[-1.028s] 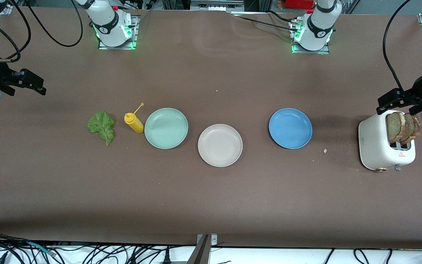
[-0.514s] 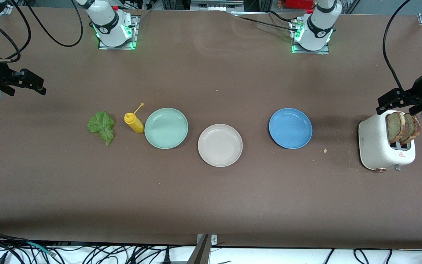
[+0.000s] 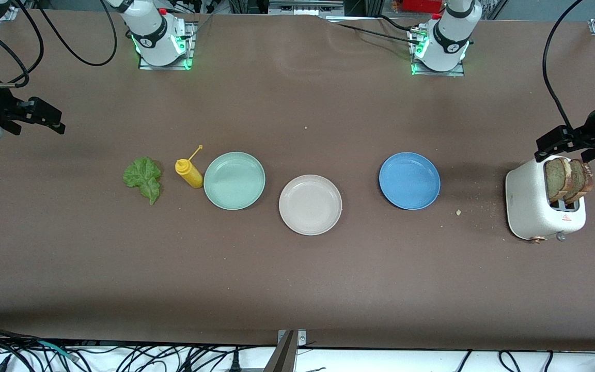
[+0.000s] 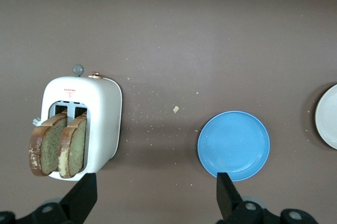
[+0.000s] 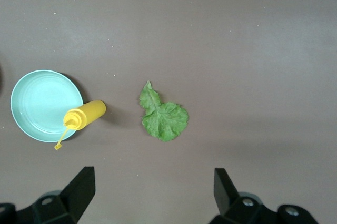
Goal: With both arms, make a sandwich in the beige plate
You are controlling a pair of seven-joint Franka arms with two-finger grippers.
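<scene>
Bread slices (image 3: pixel 568 180) stand in the toaster (image 3: pixel 543 206), right of frame, beige plate (image 3: pixel 310 204) bare at centre. Our left gripper (image 3: pixel 563 140) and right gripper (image 3: pixel 39 116) gape empty. We'd pinch the crumbly slices lightly by the crust.

Beige plate (image 3: pixel 310 204), green lettuce (image 3: pixel 143 178), brown bread slices (image 3: pixel 568 179)

A ruffled green lettuce leaf (image 5: pixel 164 115) lies on the brown bench (image 5: pixel 237 40), near a yellow plastic squeeze bottle (image 5: pixel 84 115) beside a round mint green plate (image 5: pixel 39 100).
</scene>
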